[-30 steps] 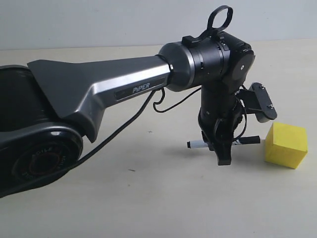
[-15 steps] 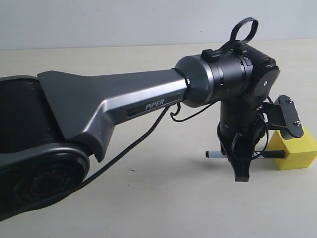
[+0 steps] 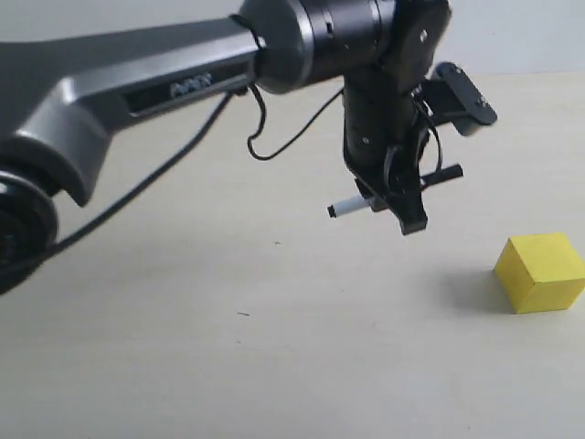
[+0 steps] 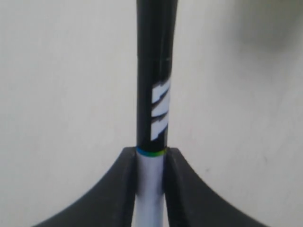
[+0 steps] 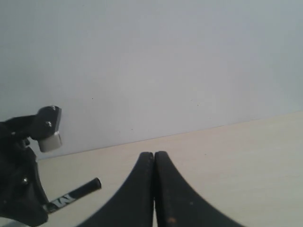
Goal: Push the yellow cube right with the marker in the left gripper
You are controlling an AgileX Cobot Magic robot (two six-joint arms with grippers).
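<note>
The yellow cube (image 3: pixel 541 272) rests on the beige table at the right of the exterior view. My left gripper (image 3: pixel 409 212) hangs above the table, up and to the left of the cube and well apart from it. It is shut on the marker (image 3: pixel 393 191), which lies crosswise with its white end pointing left and its black end right. In the left wrist view the fingers (image 4: pixel 120 189) pinch the white barrel of the marker (image 4: pixel 154 94), the black lettered half sticking out ahead. My right gripper (image 5: pixel 154 158) is shut on nothing; the marker's black end (image 5: pixel 78 189) shows beside it.
The black and silver left arm (image 3: pixel 155 82) spans the upper left of the exterior view, its cable (image 3: pixel 146 187) looping below. The beige table (image 3: pixel 274 347) ends at a pale wall (image 5: pixel 165 61) behind.
The left gripper has risen off the table and drawn back to the left with the marker. The cube sits lower and clear of the marker, no longer touched.
</note>
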